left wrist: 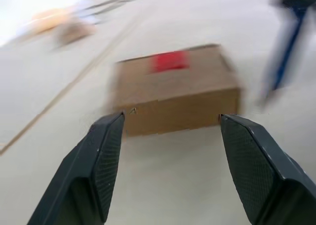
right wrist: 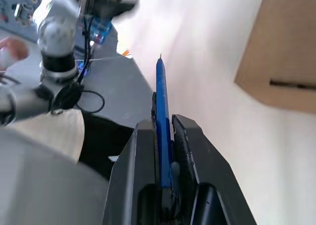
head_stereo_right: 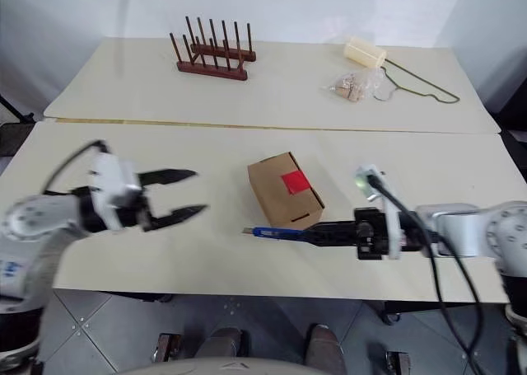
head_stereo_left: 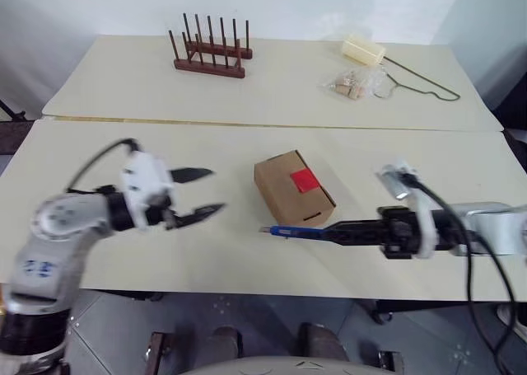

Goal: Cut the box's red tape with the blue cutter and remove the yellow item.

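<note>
Grippers hang over the worktop [head_stereo_left: 206, 268], one to each side of the box. The right gripper [head_stereo_left: 333, 232] points toward the robot's left, its jaws clamped on the blue cutter [head_stereo_left: 295, 232], whose free end sticks out just in front of the box's near side without touching it, as far as the head views show. The left gripper [head_stereo_left: 202, 194] sits off to the left, apart from the box, pointing at it with its jaws spread wide and nothing between them.

Between the two grippers, the box [head_stereo_left: 293, 189] rests on the worktop with its flaps closed, turned at a slant to the worktop's edge. The red tape [head_stereo_left: 305, 180] lies on its top face, near the right-hand end.

Beyond a seam, a second worktop [head_stereo_left: 280, 95] carries a dark wooden rack [head_stereo_left: 210, 49] of upright pegs at the far left. At the far right lie a pale cream block [head_stereo_left: 363, 50], a clear bag [head_stereo_left: 356, 84] of small tan pieces and a thin green wire hanger [head_stereo_left: 420, 80].
</note>
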`<state>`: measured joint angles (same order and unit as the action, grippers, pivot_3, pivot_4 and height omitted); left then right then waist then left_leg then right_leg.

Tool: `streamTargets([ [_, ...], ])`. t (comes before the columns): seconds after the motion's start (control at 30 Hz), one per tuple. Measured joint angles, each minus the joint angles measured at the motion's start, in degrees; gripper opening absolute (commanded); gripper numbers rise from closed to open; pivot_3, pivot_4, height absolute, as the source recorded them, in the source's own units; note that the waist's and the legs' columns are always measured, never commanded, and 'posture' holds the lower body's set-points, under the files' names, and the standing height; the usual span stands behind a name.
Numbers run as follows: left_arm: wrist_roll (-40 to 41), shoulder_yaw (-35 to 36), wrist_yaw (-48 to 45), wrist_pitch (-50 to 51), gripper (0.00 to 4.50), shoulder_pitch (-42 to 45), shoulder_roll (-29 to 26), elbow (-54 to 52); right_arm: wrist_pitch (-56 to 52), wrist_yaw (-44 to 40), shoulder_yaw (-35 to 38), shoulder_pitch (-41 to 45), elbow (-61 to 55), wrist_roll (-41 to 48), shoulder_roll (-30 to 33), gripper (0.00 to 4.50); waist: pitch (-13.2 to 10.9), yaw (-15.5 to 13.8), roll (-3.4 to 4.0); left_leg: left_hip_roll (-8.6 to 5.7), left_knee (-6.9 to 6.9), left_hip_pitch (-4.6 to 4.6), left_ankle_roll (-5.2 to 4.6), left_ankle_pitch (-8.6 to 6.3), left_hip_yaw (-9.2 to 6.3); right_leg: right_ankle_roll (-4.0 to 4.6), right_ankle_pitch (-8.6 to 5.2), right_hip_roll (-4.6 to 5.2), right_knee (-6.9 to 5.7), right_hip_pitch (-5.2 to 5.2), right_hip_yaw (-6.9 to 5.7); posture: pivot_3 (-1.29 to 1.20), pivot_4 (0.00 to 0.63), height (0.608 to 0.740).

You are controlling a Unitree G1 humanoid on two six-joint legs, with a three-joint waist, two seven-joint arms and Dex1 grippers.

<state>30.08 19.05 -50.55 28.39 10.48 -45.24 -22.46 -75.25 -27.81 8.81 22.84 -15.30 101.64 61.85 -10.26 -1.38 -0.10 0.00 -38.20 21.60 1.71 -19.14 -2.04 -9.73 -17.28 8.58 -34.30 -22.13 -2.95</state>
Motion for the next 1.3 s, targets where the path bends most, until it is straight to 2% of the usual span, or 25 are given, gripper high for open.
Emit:
streamTargets([
  [0.07,1.07,4.21,0.15,0.80,3.23,-5.03,0.05,1.62,-0.36,-2.97,5.61,-3.36,0.42,-0.63,3.62,0.15,0.00,-0.03,0.00,0.00,0.04,0.02,-0.04,-0.03,0.05,0.00,0.00,0.00,0.04,-0.03,0.01,0.00,0.150,0.740],
  [0.17,0.57,6.73,-0.31,-0.47,2.61,-11.89,0.47,5.15,-0.80,-6.52,16.15,-9.18,1.84,-6.09,7.80,0.15,0.00,-0.13,0.00,0.01,0.08,0.01,-0.06,-0.05,0.11,0.00,0.00,0.00,0.11,-0.04,0.01,0.00,0.150,0.740],
  [0.23,0.43,6.28,-0.49,-1.03,2.05,-13.02,1.82,5.60,0.30,-7.47,20.86,-11.14,2.30,-11.48,8.47,0.15,-0.01,-0.40,-0.03,0.00,-0.01,0.02,-0.07,-0.06,0.14,-0.02,0.01,0.01,0.09,-0.02,0.03,0.00,0.150,0.740],
  [0.33,0.53,1.16,0.04,-0.83,1.07,-6.28,3.09,5.37,3.02,-8.77,22.35,-11.21,1.26,-17.36,8.60,0.15,-0.03,-1.13,-0.07,0.00,-0.16,0.00,-0.01,-0.02,0.13,-0.04,0.04,0.00,0.10,0.00,0.09,0.00,0.150,0.740],
  [0.43,-1.70,-8.54,0.03,-0.74,0.17,5.94,5.55,7.65,6.86,-8.33,19.51,-7.94,0.07,-25.33,8.91,0.15,-0.03,-1.35,-0.07,-0.02,-0.34,-0.01,0.02,0.00,0.21,-0.04,0.06,0.00,-0.07,-0.09,0.16,0.00,0.150,0.740],
  [0.47,-3.48,-12.20,-0.33,-0.95,0.00,9.39,6.10,8.99,7.45,-7.95,18.06,-6.27,-0.43,-26.83,9.28,0.15,-0.03,-1.22,-0.07,-0.01,-0.32,-0.02,0.02,0.00,0.27,-0.05,0.06,0.00,-0.33,-0.11,0.19,0.00,0.150,0.740],
  [0.53,-6.80,-18.35,-1.47,-1.74,0.00,15.10,7.16,12.69,7.49,-6.86,15.18,-2.47,-0.76,-28.47,9.77,0.15,-0.04,-0.62,-0.07,0.00,-0.21,0.02,0.03,0.01,0.37,-0.05,0.06,0.00,-0.40,-0.28,0.27,0.00,0.150,0.740],
  [0.6,-10.64,-24.01,-1.91,-3.65,0.00,22.67,10.88,19.05,5.74,-3.28,11.14,4.50,-0.60,-28.16,9.14,0.15,-0.06,0.07,-0.11,-0.01,-0.20,0.11,0.04,0.02,0.40,-0.05,0.06,0.00,-0.36,-0.39,0.27,0.00,0.150,0.740],
  [0.8,-18.61,-32.13,-2.57,-10.86,0.00,36.22,19.34,35.05,-3.21,8.76,0.31,21.69,-0.31,-27.22,2.71,0.15,-0.12,0.75,-0.21,0.00,-0.10,0.22,0.04,0.02,0.38,-0.06,0.06,0.01,-0.23,-0.48,0.18,0.00,0.150,0.740],
  [1.03,-22.63,-34.28,-3.00,-13.17,0.00,37.80,21.72,38.82,-12.71,19.46,-2.29,32.02,2.65,-25.78,-5.96,0.15,-0.11,1.07,-0.20,-0.01,-0.17,0.57,0.02,0.01,0.31,-0.06,0.07,0.05,-0.23,-0.75,0.00,0.00,0.150,0.740],
  [1.3,-23.73,-34.01,-1.41,-11.84,0.00,37.61,23.39,38.59,-16.94,26.02,-2.22,32.83,2.61,-25.93,-11.59,0.15,-0.11,0.24,-0.20,-0.01,-0.67,0.67,-0.02,-0.02,0.28,-0.07,0.07,0.07,-0.53,-0.73,0.00,0.00,0.150,0.740],
])
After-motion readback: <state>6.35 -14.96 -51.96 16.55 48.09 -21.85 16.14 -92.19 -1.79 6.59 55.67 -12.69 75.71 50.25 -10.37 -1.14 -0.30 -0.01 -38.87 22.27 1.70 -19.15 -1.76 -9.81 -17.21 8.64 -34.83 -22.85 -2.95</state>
